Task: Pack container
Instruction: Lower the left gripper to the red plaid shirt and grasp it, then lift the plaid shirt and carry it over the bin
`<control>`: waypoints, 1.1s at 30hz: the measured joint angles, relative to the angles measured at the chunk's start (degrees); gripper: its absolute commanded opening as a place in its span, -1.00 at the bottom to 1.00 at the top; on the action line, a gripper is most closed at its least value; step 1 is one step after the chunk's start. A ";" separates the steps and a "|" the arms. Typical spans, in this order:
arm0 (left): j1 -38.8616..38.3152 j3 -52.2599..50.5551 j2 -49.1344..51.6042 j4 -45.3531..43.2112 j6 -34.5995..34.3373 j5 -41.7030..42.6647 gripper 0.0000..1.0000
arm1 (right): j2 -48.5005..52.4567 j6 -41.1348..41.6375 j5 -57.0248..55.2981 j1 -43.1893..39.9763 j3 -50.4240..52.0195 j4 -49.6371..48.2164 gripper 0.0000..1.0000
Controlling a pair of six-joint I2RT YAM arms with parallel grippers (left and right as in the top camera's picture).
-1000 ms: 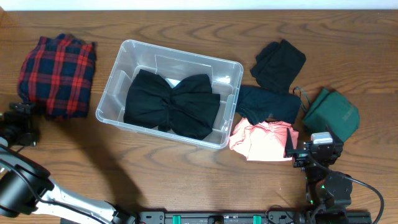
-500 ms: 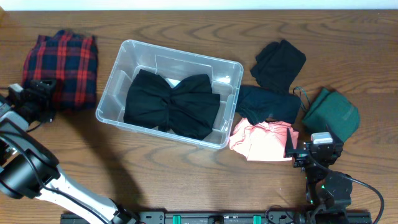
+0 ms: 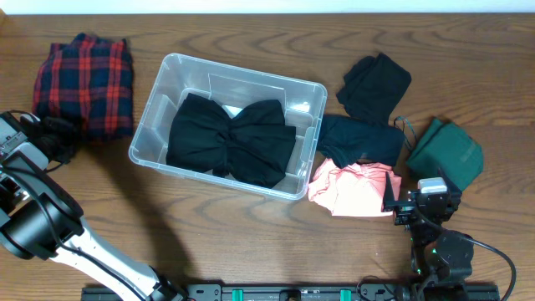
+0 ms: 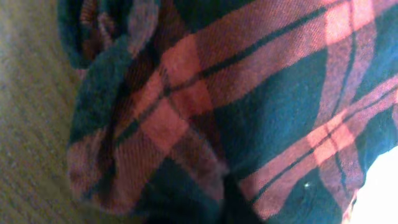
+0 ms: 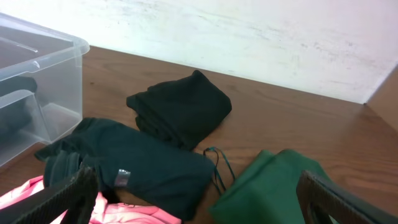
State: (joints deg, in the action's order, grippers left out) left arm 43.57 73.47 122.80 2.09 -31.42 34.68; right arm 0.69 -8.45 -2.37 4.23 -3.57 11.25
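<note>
The clear container (image 3: 242, 72) stands mid-table with a folded black garment (image 3: 230, 138) inside; its corner also shows in the right wrist view (image 5: 43, 46). A red plaid garment (image 3: 88, 79) lies to its left. My left gripper (image 3: 60, 138) is at that garment's lower left edge, shut on the cloth. Plaid fabric (image 4: 249, 93) fills the left wrist view, bunched right at the dark jaws of the left gripper (image 4: 211, 205). My right gripper (image 3: 424, 196) stands open at the front right with nothing between its fingers (image 5: 68, 193), just right of a pink garment (image 3: 355, 188).
Right of the container lie a black folded garment (image 3: 374, 84), a dark navy garment (image 3: 359, 138) and a green garment (image 3: 445, 150) with a thin cord. The navy one overlaps the pink one. A pale wall (image 5: 249, 37) borders the table's far edge.
My left gripper has moved in to the plaid garment's lower left edge and shut on it. The garment has shifted slightly up and right. The right arm has not moved.
</note>
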 measured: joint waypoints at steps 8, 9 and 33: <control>0.35 0.00 0.20 -0.28 1.75 5.95 -0.88 | 0.00 0.00 -0.02 0.00 0.00 -0.02 0.99; 0.35 0.00 -0.02 -0.11 1.84 7.04 -0.88 | 0.00 0.00 -0.02 0.00 0.00 0.00 0.98; -9.79 0.00 -49.64 -14.10 -11.43 20.50 -0.88 | 0.00 0.00 0.00 0.00 0.00 0.00 0.98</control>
State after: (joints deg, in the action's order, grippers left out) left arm 33.78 73.47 73.17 -12.01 -42.85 55.18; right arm 0.69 -8.45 -2.37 4.23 -3.57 11.25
